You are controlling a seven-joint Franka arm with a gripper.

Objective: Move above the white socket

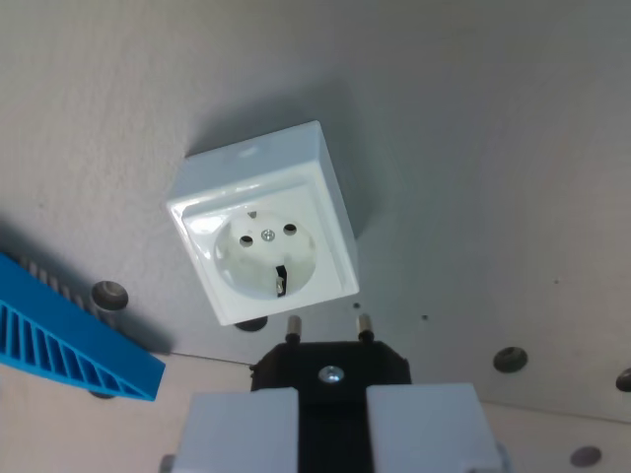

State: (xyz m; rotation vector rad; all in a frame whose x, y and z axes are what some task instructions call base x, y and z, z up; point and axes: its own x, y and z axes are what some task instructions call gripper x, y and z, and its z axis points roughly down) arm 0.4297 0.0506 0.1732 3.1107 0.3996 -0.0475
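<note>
1. the white socket sits on the grey board, a little left of centre and just beyond the plug's pins.
2. the gripper is at the near edge, its pale fingers pinching the black plug between them, two pins pointing toward the socket.
3. the socket looks like rigid, glossy plastic: stiff, slippery, probably fixed to the board. it needs no grasp, only alignment over its round recess.
4. a blue ribbed part lies to the left, apart.
</note>
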